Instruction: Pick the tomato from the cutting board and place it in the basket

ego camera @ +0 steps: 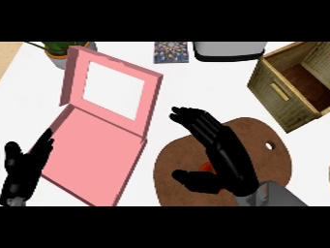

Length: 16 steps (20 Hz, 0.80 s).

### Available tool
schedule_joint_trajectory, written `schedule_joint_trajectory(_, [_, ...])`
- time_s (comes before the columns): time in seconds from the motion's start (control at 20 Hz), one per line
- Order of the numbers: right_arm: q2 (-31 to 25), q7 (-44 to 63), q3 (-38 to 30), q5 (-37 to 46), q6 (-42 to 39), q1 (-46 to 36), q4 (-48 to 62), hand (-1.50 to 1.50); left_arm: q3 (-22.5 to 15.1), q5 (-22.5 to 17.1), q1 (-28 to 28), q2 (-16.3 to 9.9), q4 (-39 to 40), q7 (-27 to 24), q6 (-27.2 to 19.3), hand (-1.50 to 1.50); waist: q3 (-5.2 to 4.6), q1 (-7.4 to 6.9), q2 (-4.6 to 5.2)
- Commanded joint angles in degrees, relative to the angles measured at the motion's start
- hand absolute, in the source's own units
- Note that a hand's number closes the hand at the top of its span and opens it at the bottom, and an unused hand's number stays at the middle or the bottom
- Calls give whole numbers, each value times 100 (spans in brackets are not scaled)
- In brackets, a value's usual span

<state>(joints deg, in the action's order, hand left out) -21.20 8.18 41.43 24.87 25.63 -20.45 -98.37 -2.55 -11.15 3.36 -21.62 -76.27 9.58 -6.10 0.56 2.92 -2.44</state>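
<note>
The white counter (196, 92) held bare room between the pink box (99, 145) and the basket (299, 82), with more open surface just above the cutting board (267, 160). The brown board sat near the lower edge, its hanging hole toward the right. The olive basket stood at the upper right, tilted and open, well apart from the board. The right hand (221, 150) hovered over the board with fingers straight and thumb spread (nothing gripped). Beneath its palm, only a small red-orange sliver of the tomato (206, 167) showed, lying on the board. The left hand (23, 167) rested open at the lower left, touching the pink box's edge. A potted plant (59, 50), a patterned card (171, 52) and a grey container (230, 50) lined the far edge.
</note>
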Motion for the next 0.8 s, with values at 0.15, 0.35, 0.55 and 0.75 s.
schedule_joint_trajectory(0.15, [-1196, 1977, -130, 1252, -1128, -419, -1000, -150, -111, -185, 581, 221, 72, 201, 138, 0, -132, 217, -21])
schedule_joint_trajectory(0.35, [-1797, 2950, -220, 1198, -2252, -577, -1987, -150, -34, -140, 756, 219, -30, 82, 60, 0, -122, 206, -4])
schedule_joint_trajectory(0.55, [-2261, 3767, -126, 478, -3488, -478, -2778, -150, -32, -120, 509, 216, -44, 268, 40, 0, -119, 286, 71])
schedule_joint_trajectory(0.75, [-2671, 4776, -295, -166, -4372, -429, -3825, -150, -26, -174, 579, 217, -235, 347, 106, 0, -103, 185, 91])
